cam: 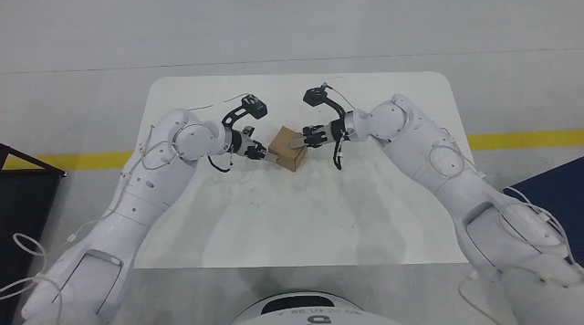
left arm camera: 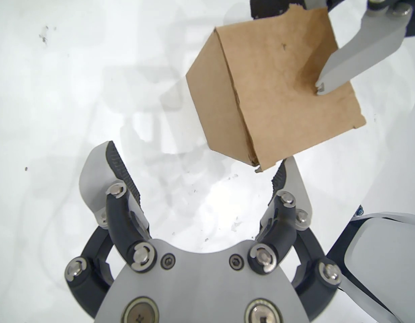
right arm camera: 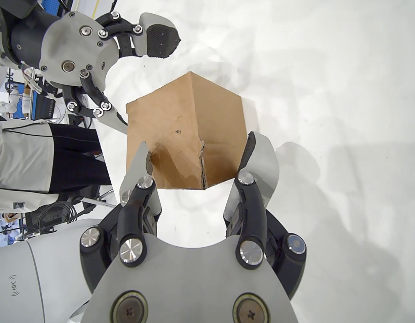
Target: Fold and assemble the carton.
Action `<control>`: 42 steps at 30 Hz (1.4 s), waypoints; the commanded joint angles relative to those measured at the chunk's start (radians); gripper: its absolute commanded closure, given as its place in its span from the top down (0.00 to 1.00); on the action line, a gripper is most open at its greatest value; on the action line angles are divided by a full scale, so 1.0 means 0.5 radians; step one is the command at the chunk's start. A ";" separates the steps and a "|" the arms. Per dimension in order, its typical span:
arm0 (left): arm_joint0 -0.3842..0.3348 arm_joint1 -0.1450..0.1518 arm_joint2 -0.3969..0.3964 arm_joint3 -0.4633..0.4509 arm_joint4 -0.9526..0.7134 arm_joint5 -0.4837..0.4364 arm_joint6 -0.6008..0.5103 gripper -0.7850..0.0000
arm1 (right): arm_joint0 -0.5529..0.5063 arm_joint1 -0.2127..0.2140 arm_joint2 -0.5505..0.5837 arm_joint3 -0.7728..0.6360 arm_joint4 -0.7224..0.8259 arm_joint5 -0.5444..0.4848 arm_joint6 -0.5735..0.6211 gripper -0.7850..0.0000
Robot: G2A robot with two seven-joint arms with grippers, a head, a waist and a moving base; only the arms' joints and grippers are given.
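**Carton.** The brown carton (cam: 290, 147) is folded into a box shape. It stands over the middle of the white counter (cam: 383, 225), between the two claws. It is turned so that one corner edge points toward the right claw. In the left wrist view the carton looks tipped onto a lower corner. Whether any of its underside rests flat on the counter cannot be determined.

**Right claw** (right arm camera: 197, 156). Condition: partly closed and clamped on the carton.
- The two fingers straddle the carton's nearest corner edge, where the seam is frayed.
- One fingertip presses into one face. The board is dented and darkened around the contact point.
- The opposite ribbed pad bears against the adjoining face.

**Left claw** (left arm camera: 197, 169). Condition: released, fingers spread wide, nothing held.
- It sits on the side of the carton opposite the right claw.
- One finger lies just beside the carton's lower corner. It appears to be close to touching, but contact is not confirmed.
- The other finger stands well apart from the carton, over bare counter.

**Counter.** Small dark specks mark the surface around the carton.
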 commanded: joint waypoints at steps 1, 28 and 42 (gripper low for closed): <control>-0.026 -0.007 0.019 0.033 0.000 -0.010 0.019 1.00 | -0.005 -0.001 0.006 0.000 0.003 0.018 0.009 0.67; -0.130 -0.010 0.022 0.111 -0.008 -0.039 0.149 1.00 | -0.030 -0.015 0.109 -0.034 0.043 0.135 0.029 0.85; -0.228 -0.046 0.108 0.247 -0.029 -0.044 0.184 1.00 | 0.004 -0.041 0.111 -0.024 -0.026 0.123 0.031 0.71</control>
